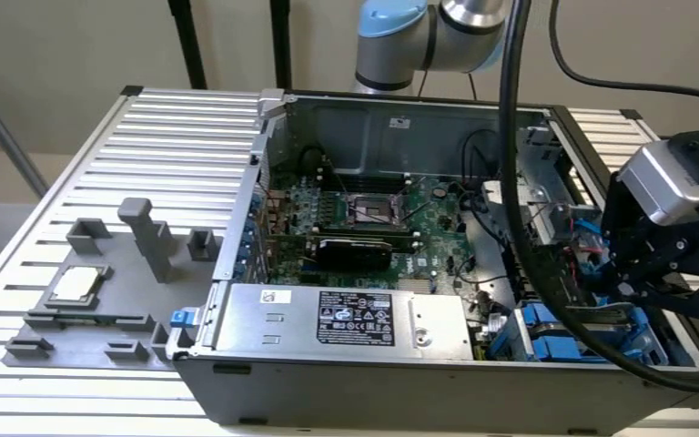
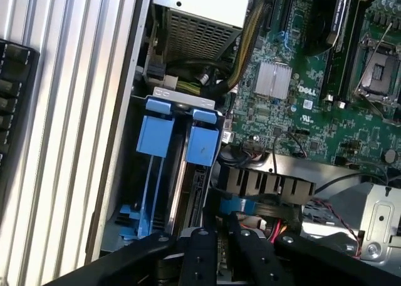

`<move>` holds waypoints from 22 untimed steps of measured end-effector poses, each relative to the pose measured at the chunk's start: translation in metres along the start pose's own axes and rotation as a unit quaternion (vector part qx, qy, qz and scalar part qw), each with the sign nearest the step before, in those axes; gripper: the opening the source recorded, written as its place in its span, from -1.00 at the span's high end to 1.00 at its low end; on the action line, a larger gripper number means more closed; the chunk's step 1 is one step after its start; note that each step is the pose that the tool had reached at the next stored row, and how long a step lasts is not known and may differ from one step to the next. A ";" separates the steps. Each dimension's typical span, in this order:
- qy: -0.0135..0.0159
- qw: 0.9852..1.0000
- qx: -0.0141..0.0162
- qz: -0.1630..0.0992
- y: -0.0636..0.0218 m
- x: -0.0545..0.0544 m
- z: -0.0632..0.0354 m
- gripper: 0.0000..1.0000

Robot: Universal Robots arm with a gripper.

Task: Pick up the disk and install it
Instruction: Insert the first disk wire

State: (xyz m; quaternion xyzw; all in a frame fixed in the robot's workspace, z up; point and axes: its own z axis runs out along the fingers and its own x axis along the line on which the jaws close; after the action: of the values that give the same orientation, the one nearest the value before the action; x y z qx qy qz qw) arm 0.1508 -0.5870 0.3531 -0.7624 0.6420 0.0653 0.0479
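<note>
The disk (image 2: 195,192) stands on edge in the drive bay at the open computer case's front corner, its bright blue carrier end (image 2: 203,145) level with a second blue carrier (image 2: 153,136) beside it. My gripper (image 2: 222,248) hovers just above the bay, over the disk's other end. Its black fingers (image 2: 200,255) are close together with only a thin gap, and I see nothing held between them. In the exterior view my gripper (image 1: 647,296) hangs over the blue carriers (image 1: 550,330) at the case's right side.
The motherboard (image 1: 374,214) fills the case's middle, and a big silver box with a black label (image 1: 349,317) lies along its front. Cables (image 2: 250,154) run beside the bay. A grey fixture with a small square chip (image 1: 76,284) sits on the slatted table at the exterior view's left.
</note>
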 end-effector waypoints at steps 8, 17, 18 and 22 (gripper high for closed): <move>0.003 1.000 -0.008 0.028 0.0000 0.000 0.0005 1.00; 0.031 0.998 -0.008 0.050 0.0002 0.000 0.0009 1.00; 0.034 0.998 -0.008 0.052 0.0003 0.000 0.0012 1.00; 0.039 0.997 -0.008 0.064 0.0008 0.000 0.0024 1.00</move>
State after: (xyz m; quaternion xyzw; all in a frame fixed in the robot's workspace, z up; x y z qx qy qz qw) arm 0.1500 -0.5872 0.3507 -0.7224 0.6900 0.0434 0.0128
